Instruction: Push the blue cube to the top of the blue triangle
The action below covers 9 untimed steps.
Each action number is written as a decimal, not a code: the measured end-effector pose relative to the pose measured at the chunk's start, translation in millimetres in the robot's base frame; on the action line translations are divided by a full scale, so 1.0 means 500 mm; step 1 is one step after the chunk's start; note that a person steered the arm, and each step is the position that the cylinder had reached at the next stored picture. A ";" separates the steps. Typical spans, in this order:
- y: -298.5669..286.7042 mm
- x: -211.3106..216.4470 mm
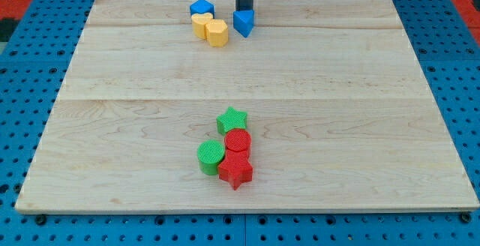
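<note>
The pale wooden board (315, 88) carries two clusters of blocks. Near the view's top edge, the blue cube (201, 8) sits touching two yellow blocks, a yellow one (200, 25) of unclear shape and a yellow hexagonal one (217, 33). Just to the view's right, apart from them, lies the blue triangle (243, 22).

Toward the view's bottom, well apart, a green star (232, 120), red cylinder (238, 142), green cylinder (211, 157) and red star (235, 172) huddle together.

The dark rod stands upright, its tip (244, 10) right at the blue triangle's top edge; contact cannot be told. It has no jaws and holds nothing.
</note>
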<state>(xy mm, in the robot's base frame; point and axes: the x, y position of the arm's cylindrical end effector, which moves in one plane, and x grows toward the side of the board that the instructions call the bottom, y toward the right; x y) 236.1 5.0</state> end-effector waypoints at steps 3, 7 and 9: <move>-0.009 -0.007; -0.203 -0.086; -0.246 0.000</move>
<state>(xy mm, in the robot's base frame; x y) 236.0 -118.0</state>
